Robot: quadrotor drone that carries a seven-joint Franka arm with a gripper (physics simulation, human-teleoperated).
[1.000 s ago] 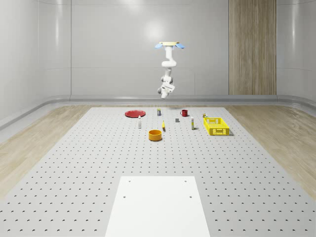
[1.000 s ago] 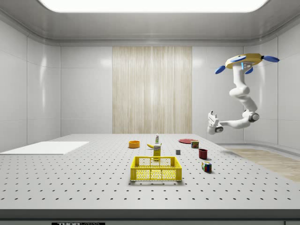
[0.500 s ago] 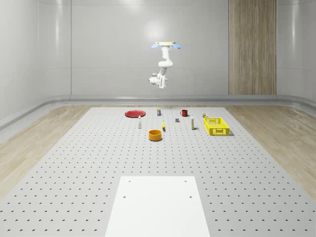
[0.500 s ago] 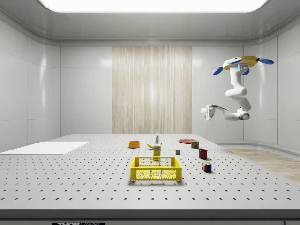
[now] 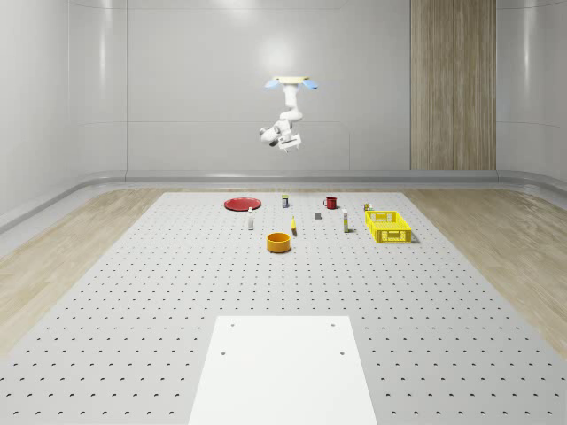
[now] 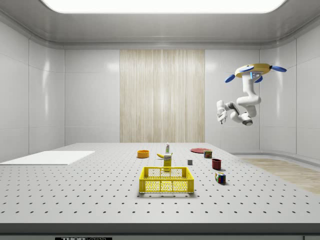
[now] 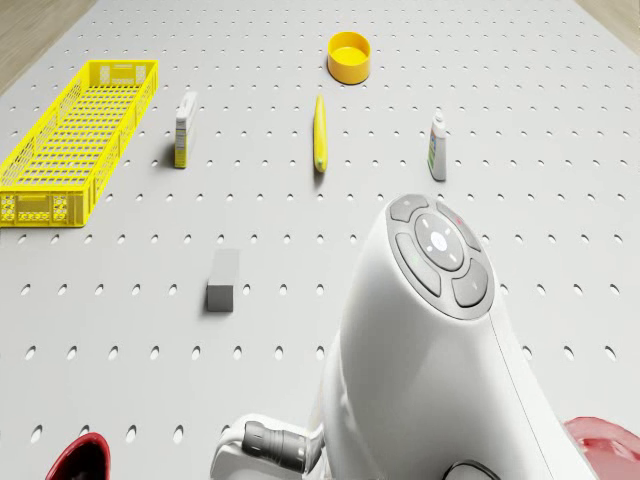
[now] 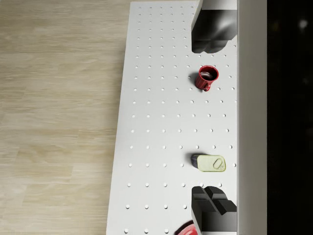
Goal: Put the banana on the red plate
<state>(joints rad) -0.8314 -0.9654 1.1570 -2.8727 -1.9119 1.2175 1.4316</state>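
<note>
1. I hover high above the far end of the bench (image 5: 177, 292); my drone body (image 5: 289, 82) sits upper centre in the whole-scene view, upper right in the side view.
2. My arm is folded up under the body. My pincer (image 6: 220, 111) hangs well above the bench, empty, near the far edge.
3. In the wrist view my two fingers (image 8: 211, 24) stand wide apart, one at each end of the frame, with bench between them: pincer spread, pinching nothing.
4. Between the fingers in that view: a red mug (image 8: 206, 78) and a pale green tin (image 8: 210, 162) lying flat.
5. The banana (image 7: 319, 133) lies flat on the bench, upper centre of the drone view, untouched, well apart from my pincer.
6. Around the banana in that view: orange bowl (image 7: 349, 55) beyond it, small bottle (image 7: 437, 148) to one side, carton (image 7: 185, 128) and yellow basket (image 7: 80, 135) to the other, grey block (image 7: 222, 281) nearer me.
7. The red plate (image 5: 241, 204) lies at the far left of the object group in the whole-scene view, bare, apart from the banana.
</note>
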